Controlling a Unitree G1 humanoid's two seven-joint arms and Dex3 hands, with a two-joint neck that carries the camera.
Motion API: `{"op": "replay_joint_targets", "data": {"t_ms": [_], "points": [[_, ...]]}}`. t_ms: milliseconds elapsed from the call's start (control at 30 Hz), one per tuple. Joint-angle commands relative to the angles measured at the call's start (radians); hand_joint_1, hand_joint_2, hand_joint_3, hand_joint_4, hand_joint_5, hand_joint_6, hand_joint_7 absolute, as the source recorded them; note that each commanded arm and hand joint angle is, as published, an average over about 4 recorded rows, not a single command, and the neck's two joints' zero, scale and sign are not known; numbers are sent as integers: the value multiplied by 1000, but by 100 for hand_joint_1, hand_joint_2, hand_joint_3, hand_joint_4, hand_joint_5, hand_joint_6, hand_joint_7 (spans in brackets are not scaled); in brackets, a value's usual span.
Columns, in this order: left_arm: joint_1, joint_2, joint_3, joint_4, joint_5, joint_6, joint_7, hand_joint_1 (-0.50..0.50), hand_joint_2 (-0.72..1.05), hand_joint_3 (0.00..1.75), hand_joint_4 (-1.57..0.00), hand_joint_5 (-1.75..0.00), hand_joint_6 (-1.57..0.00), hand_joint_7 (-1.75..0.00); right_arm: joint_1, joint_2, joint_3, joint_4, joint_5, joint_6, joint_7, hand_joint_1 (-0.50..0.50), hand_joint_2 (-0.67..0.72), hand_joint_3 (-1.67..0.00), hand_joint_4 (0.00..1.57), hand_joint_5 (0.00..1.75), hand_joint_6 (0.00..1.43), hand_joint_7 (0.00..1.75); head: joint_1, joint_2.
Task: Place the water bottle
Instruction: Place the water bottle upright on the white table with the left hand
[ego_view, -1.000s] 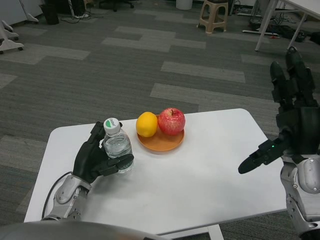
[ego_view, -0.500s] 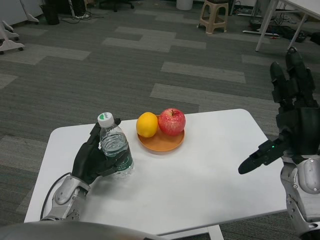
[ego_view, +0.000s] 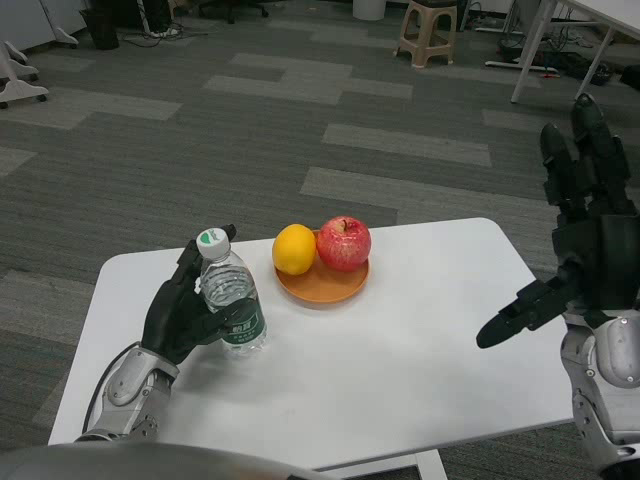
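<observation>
A white table (ego_view: 400, 350) stands on a floor of grey carpet (ego_view: 250, 150) laid in lighter and darker strips, with a tan stool (ego_view: 428, 32) and the legs of other furniture far back in the room.

At the table's left side the left hand (ego_view: 178, 315) is wrapped around the water bottle (ego_view: 230, 305), its fingers curled about the lower body where the green label sits. The bottle is clear, with a white cap marked in green, and stands close to upright, its base on or just at the table top; which of the two cannot be told. The silver forearm runs down from the hand to the bottom left corner.

Just to the right of the bottle, near but not touching it, lies an orange plate (ego_view: 322, 283). A yellow-orange fruit (ego_view: 294, 249) sits on its left part and a red apple (ego_view: 343, 243) on its right, the two touching each other.

Well apart, at the right edge, the right hand (ego_view: 585, 235) is raised above the table's right end, holding nothing, its fingers spread upward and one digit stretched out to the left.
</observation>
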Motion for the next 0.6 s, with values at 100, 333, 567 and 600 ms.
{"op": "replay_joint_targets", "data": {"t_ms": [100, 333, 567, 600], "points": [[10, 6, 13, -10, 0, -1, 7, -50, 60, 9, 0, -175, 0, -56, -16, -2, -2, -11, 7, -1, -5, -33, 53, 0, 0, 0, 0, 0, 1, 3], [14, 4, 21, -20, -1, 3, 10, -50, -57, 9, 0, -175, 0, -49, -15, -2, -2, -14, 7, -1, -5, -33, 53, 0, 0, 0, 0, 0, 6, 2], [27, 4, 45, -43, -13, 15, 27, -50, -64, 7, 0, -175, 0, -44, -13, -2, -2, -16, 7, -1, -5, -33, 53, 0, 0, 0, 0, 0, 10, 3], [28, 3, 49, -46, -15, 15, 28, -50, -64, 4, 0, -175, 0, -42, -13, -2, -1, -17, 7, -1, -5, -33, 53, 0, 0, 0, 0, 0, 11, 4]]}}
